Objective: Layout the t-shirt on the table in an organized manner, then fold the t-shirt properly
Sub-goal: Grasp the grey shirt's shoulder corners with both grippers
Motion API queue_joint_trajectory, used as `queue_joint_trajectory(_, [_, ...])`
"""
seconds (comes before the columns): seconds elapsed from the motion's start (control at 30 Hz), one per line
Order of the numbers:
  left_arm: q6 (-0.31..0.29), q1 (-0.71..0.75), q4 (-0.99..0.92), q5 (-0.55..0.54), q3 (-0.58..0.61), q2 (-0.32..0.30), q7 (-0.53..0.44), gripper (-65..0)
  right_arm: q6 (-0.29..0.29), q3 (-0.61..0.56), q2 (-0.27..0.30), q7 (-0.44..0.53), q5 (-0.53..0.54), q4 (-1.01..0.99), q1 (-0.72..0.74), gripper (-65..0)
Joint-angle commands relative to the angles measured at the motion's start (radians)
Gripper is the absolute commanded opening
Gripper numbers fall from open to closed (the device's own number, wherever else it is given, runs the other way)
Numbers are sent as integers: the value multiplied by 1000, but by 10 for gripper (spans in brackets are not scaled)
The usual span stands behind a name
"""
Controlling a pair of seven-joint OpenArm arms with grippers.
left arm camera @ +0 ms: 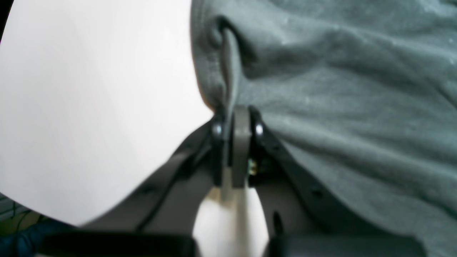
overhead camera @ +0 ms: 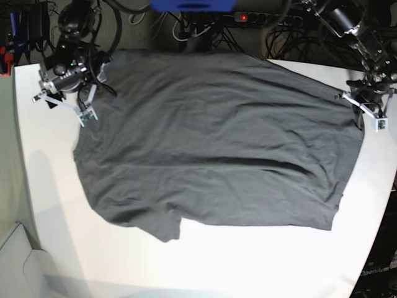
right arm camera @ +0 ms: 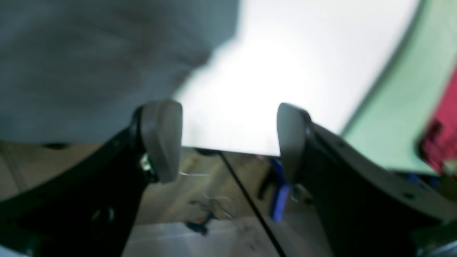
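The left gripper [left arm camera: 237, 117] pinches the edge of the wrinkled dark charcoal-grey cloth t-shirt [overhead camera: 217, 149]. The shirt lies spread across the frame's centre on the smooth white table [overhead camera: 260, 261]. At upper left, the right gripper [right arm camera: 228, 142] stands wide apart, holding nothing.

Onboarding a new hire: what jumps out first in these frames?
The t-shirt, dark grey and wrinkled, lies spread over most of the white table. At one edge the left gripper is shut on a fold of cloth; the right gripper gapes open beside the opposite edge, holding nothing.

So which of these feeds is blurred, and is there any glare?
Right wrist view: smeared throughout, t-shirt a grey blur, table blown out white. Left wrist view: soft, left claw out of focus. Base view: sharpest, with faint shadows under the shirt's folds.
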Motion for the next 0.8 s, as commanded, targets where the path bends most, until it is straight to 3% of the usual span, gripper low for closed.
queue_joint_trajectory(0.0, [-14,27,-33,91,4,18,149,-649,-4,1,5,-14,-5,19,6,-231])
queue_joint_trajectory(0.37, [-14,27,-32,93,5,18,149,-649,-4,-2,-76,-6,0,12,29,-231])
queue_joint_trajectory(0.77, [-14,27,-21,93,5,19,157,-649,-4,2,-73,0,0,-100,46,-234])
